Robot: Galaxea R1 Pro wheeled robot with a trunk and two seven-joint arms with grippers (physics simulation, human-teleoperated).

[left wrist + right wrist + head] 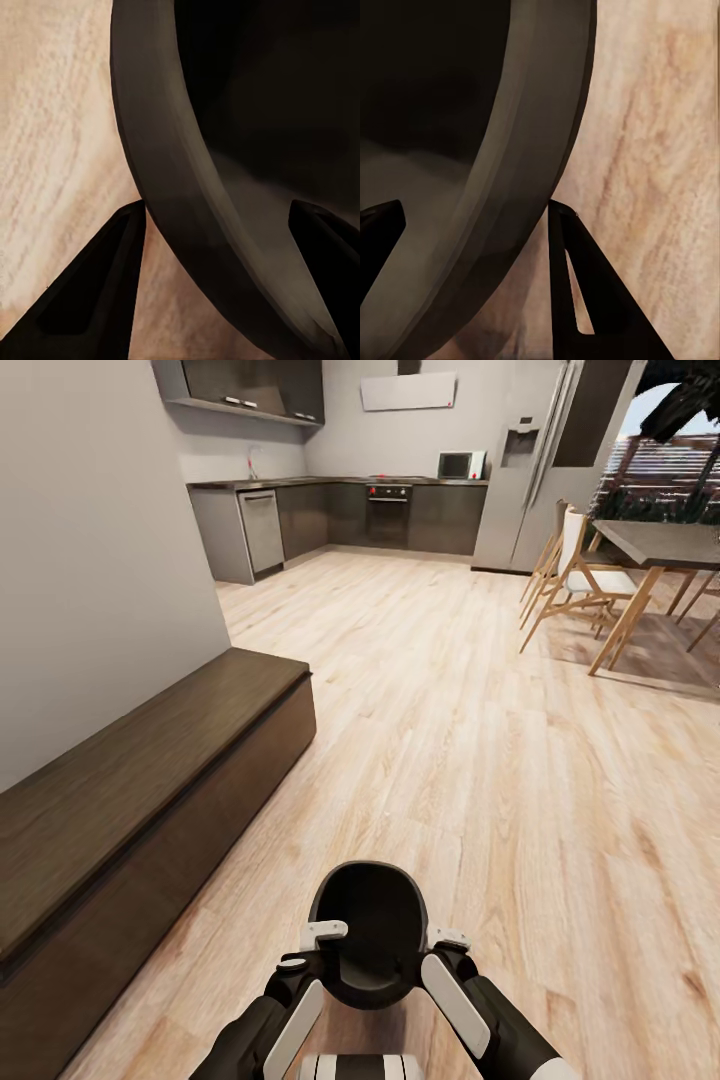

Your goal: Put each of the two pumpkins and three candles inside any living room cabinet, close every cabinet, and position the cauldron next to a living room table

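Cauldron [368, 935] first: the black pot hangs low in front of the robot, carried between both arms above the pale wood floor [480, 760], its wide mouth tipped toward the robot so the dark inside shows. The left gripper [318, 948] meets the rim on the left side and the right gripper [442, 950] meets it on the right. Up close at the left wrist, the greyish rim [180, 195] runs between the two dark fingers [105, 292], one outside the pot over the floor and the other inside the mouth, so this pincer is clamped on the rim. At the right wrist the same holds: the rim [521, 195] passes between the fingers [592, 292], one outside and one in the dark interior, gripping the wall. To the left, along the grey wall [90, 560], stands the long low dark brown cabinet [130, 810], its fronts flush and shut, its top bare of the pot. Far off on the right a wooden dining table [665, 545] stands with pale chairs [575, 575] drawn to it, well apart from the pot. At the far end lies the kitchen, with grey units [300, 520], an oven [388, 512], a microwave [455, 464] and a tall steel fridge [530, 470].
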